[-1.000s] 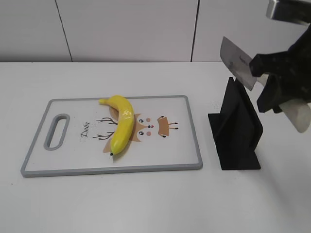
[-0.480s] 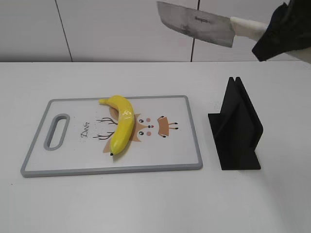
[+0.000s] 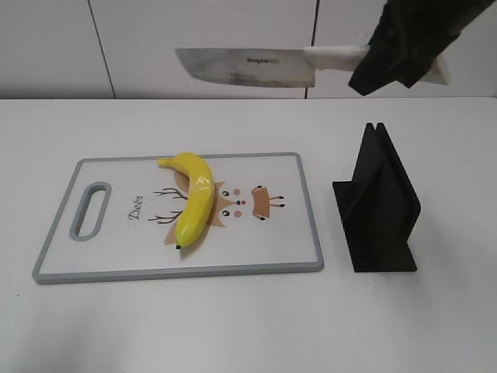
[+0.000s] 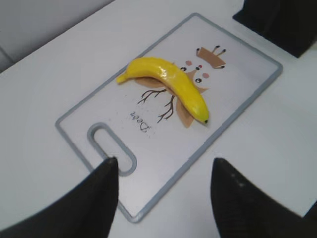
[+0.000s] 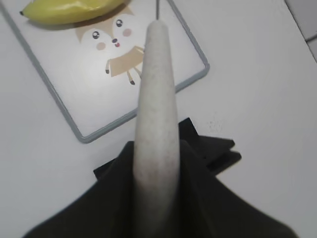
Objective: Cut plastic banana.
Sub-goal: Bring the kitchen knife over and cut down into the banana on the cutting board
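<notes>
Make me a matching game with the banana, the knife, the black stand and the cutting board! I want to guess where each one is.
Things:
1. plastic banana
2. knife
3. black stand
4. cutting board

Places:
A. flat on the white table, with a deer picture on it
B. up in the air, held by the right tool
C. lying on the deer picture
D. standing empty on the table, right of the board

Pairs: 1-C, 2-B, 3-D, 4-A

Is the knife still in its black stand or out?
Out: the right gripper holds the knife above the board; the stand is empty.
</notes>
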You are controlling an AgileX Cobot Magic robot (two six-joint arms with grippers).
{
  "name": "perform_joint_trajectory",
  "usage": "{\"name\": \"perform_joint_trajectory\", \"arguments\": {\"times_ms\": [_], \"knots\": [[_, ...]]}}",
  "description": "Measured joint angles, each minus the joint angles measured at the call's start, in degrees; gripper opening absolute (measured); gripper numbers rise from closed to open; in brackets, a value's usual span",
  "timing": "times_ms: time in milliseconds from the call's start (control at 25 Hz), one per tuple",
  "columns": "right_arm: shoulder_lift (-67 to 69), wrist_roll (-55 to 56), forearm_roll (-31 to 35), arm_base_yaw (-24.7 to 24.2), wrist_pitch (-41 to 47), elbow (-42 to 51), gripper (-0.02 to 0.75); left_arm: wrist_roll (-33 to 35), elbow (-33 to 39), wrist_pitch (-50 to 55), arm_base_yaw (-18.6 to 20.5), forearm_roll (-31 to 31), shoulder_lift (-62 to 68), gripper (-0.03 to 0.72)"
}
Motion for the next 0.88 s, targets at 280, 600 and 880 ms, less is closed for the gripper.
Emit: {"name": "perform_joint_trajectory", "arguments": {"times_ms": [280, 600, 880], "knots": [[8.52, -17.72, 7.36, 0.0, 1.86, -5.48, 0.17, 13.8, -19.16, 5.55, -2.24, -2.31, 24.55, 0.552], [15.84, -25.47, 10.98, 0.0, 3.66, -9.88, 0.17, 17.32, -39.8, 12.44, -12.11, 8.81, 44.19, 0.544], [17.05, -29.26, 14.4, 0.05, 2.18, -10.59, 0.17, 17.49, -42.9, 11.83, -13.5, 11.54, 53.1, 0.515]]}}
